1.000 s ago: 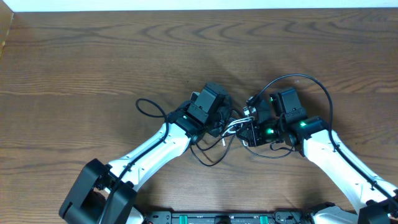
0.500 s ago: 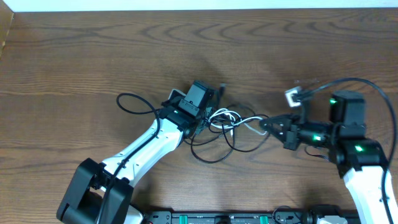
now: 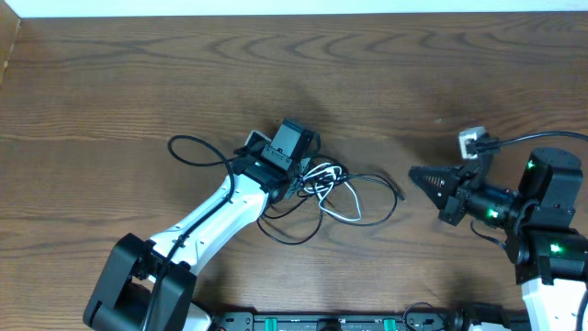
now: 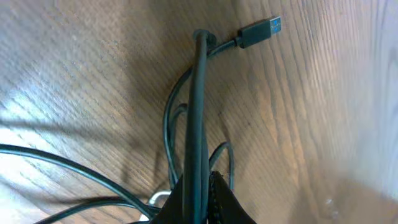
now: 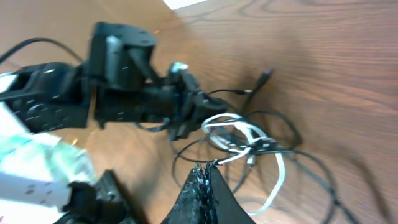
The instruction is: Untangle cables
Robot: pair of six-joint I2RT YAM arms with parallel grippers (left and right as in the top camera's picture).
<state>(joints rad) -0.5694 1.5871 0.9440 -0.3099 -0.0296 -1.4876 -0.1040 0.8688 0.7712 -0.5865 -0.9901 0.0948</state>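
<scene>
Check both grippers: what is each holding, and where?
Left gripper pinches a black cable along its length, not at a plug; right gripper is shut on nothing.

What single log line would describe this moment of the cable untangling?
left pincer: shut on black cable | right pincer: shut, empty, apart from cables | cables: tangled

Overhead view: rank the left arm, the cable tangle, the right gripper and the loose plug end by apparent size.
1. Left arm, largest.
2. Cable tangle, judged by its spread.
3. Right gripper.
4. Loose plug end, smallest by far.
</scene>
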